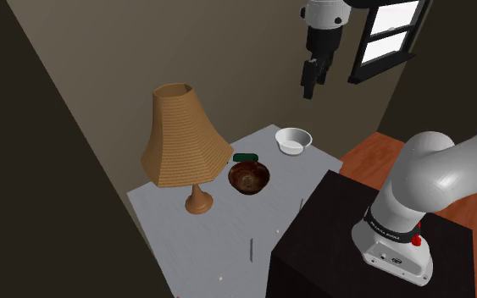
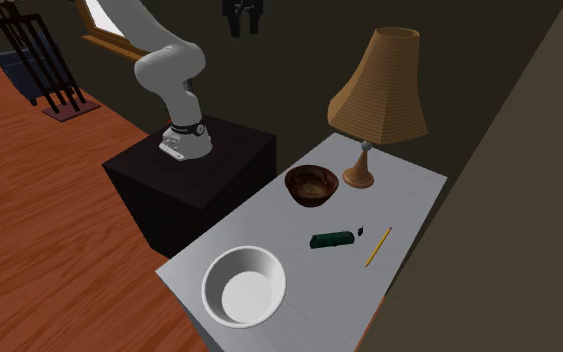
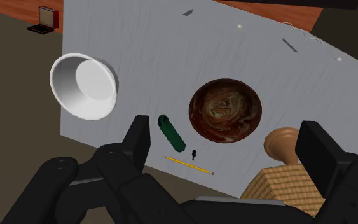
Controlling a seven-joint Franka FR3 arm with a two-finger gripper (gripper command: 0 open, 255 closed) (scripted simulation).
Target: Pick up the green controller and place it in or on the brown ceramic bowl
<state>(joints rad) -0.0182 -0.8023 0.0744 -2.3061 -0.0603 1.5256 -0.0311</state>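
Two fingers (image 3: 139, 135) spread wide — we hang gripper (image 3: 228, 132) empty, high over desk (image 3: 139, 38), likely lining up descent. Task's green controller (image 3: 172, 133) lies flat near brown bowl (image 3: 226, 111), at its 5 o'clock in second exterior view.

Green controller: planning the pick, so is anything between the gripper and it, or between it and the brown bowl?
Nothing visible. The open gripper hangs high above the table, only air below. The controller lies beside the brown bowl; the lamp, pencil and white bowl sit off that path.
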